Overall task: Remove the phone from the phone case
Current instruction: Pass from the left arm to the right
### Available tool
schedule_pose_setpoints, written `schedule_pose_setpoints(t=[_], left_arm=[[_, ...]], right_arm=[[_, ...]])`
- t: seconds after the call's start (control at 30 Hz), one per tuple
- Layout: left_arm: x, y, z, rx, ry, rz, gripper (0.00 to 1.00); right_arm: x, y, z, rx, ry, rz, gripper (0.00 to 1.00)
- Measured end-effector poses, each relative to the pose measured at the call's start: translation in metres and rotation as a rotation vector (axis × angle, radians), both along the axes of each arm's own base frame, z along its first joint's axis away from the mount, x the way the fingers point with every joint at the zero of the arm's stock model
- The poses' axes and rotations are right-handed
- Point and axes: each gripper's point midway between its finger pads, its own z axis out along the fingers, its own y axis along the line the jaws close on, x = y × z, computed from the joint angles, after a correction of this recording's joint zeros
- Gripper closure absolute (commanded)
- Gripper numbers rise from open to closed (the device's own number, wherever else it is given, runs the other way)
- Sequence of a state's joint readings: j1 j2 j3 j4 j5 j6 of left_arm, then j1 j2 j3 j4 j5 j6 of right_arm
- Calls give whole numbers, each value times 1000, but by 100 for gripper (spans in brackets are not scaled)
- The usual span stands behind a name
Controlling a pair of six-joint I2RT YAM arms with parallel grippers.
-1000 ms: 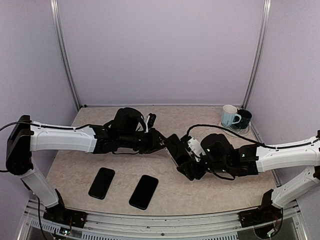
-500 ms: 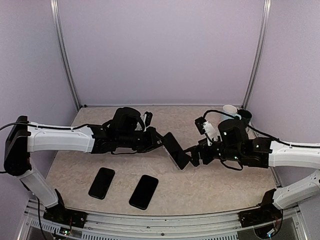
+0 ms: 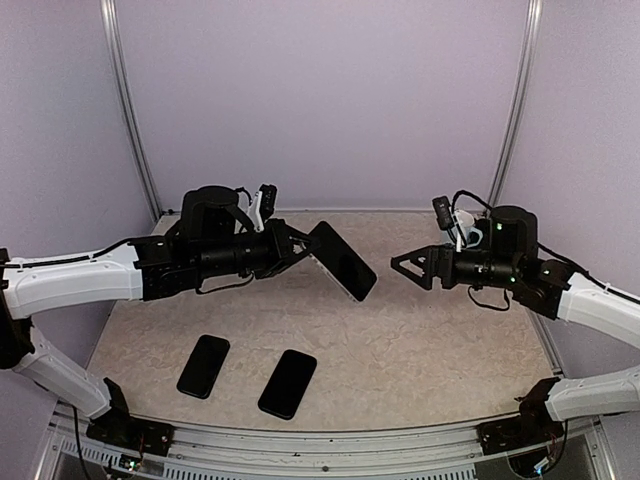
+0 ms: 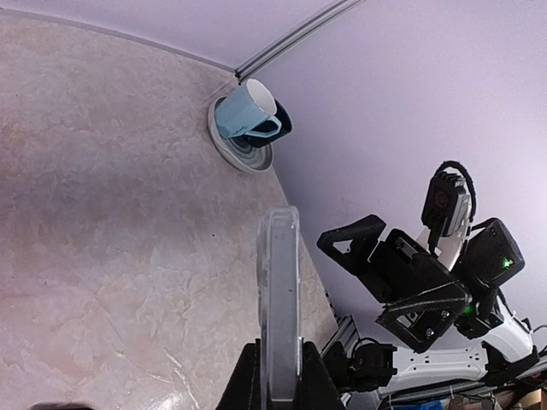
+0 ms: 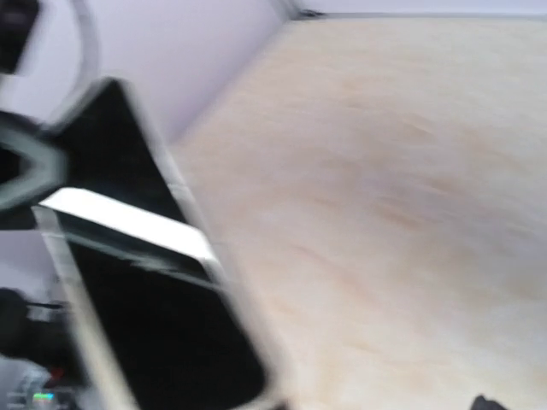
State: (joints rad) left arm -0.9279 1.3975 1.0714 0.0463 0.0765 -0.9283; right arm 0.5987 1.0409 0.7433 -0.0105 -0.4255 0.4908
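Compared with a second ago, when both grippers met low over the middle of the table [image 3: 430, 345], the arms have separated. The left gripper [image 3: 300, 245] has drawn back to the left and risen, and it remains clamped on one end of the phone [image 3: 343, 261]. The right gripper [image 3: 410, 270] has released, withdrawn to the right, and now stands with its jaws spread wide, holding nothing. Two dark handsets [image 3: 203, 366] [image 3: 288, 383] lie flat side by side on the near left of the table. At the rear right corner a light blue mug [image 4: 246, 111] and a dark mug [image 4: 280, 128] sit on a saucer [image 4: 242, 159]; in the overhead view the right arm mostly covers them. The phone is held in the air, tilted, its free end pointing toward the right gripper but well apart from it. The pale phone case [image 4: 279, 290] still rims it.
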Motion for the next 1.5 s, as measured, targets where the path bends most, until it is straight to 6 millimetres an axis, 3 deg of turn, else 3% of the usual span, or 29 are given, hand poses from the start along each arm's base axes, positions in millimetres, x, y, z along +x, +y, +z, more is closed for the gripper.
schedule_pose_setpoints(t=[0.33,0.57,0.73,1.0,1.37,1.5], left_arm=[[-10,-12,31,-105,-54,-85,100],[-14,-36,93,-252,-122,-184,100],[-21,-47,126,-329,-169,-256,100],[-28,-61,124,-347,-164,-328,100],[-41,-68,130,-380,-179,-377,100],[-45,-69,133,-386,-188,-389,100]], right_arm=[[-33,-4,67,241,-27,106,2],[-48,-8,97,351,-26,138,9],[-59,-11,108,413,-12,168,25],[-78,-13,128,515,0,248,47],[-80,-13,135,557,31,266,74],[-80,-13,135,560,43,266,92]])
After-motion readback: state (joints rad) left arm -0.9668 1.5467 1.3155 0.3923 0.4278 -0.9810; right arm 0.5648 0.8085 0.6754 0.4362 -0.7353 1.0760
